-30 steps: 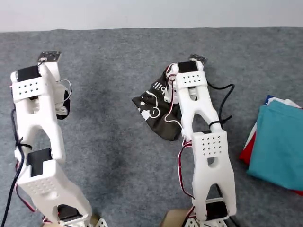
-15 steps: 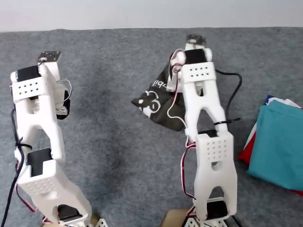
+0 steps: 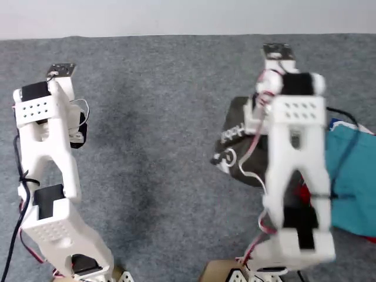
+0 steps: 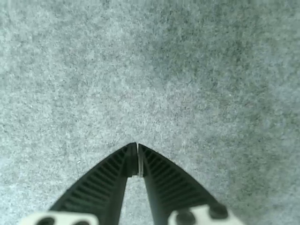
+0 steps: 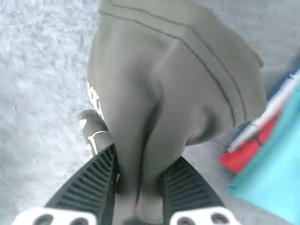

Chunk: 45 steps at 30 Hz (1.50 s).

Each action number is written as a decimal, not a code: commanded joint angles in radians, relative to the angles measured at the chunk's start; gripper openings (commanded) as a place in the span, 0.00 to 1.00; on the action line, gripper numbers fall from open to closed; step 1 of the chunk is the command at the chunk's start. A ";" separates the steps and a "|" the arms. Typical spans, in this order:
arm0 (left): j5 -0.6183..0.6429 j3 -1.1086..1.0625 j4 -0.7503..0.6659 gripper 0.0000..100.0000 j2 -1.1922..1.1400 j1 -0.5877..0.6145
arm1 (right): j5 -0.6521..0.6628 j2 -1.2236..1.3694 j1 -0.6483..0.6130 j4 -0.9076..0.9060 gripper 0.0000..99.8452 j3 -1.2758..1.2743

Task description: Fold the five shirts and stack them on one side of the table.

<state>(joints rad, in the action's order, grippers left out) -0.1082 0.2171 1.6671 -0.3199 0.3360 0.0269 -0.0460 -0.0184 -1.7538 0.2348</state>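
Grip confirmed: the right tool (image 5: 143,159) is clamped on a bunched fold of the dark shirt (image 5: 178,79), white print showing on one flank. The cloth hangs out from the jaws in a thick packet just beside the stack (image 3: 346,188) at the right side of the desk (image 3: 147,117). That stack has a teal shirt (image 3: 352,170) on top and a red shirt (image 5: 243,154) peeking out beneath it. Over on the far left, the left tool (image 4: 137,157) sits pinched together on nothing, above the grey surface and well apart from the action. The step in hand looks like carrying the dark shirt across to the pile, and it is a tricky one. The garment reads as already folded but drooping where it is pinched, so dropping it as is would likely leave a lump. Better, one judges, to bring it squarely over the teal shirt, lower until the cloth rests flat, then let go gently so the fold does not spring apart or drag the teal layer off line. Whether the hem is brushing the desk cannot be told.
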 commanded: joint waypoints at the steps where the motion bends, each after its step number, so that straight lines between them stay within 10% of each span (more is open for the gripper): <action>1: -0.002 0.005 -0.009 0.01 0.072 -0.031 | 0.086 -0.197 0.079 -0.041 0.01 -0.038; 19: 0.043 0.005 -0.006 0.01 0.072 -0.084 | 0.462 -0.423 0.486 -0.041 0.01 -0.041; 39: 0.041 0.004 0.015 0.01 0.072 -0.083 | 0.617 -0.013 0.760 0.200 0.01 -0.041; 45: 0.038 0.004 0.017 0.01 0.072 -0.083 | 0.655 0.018 0.789 0.209 0.24 -0.032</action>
<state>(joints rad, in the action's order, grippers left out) -0.0744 0.2171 1.6732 -0.3199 0.2562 0.6697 -0.0199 0.7442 -1.5635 0.1841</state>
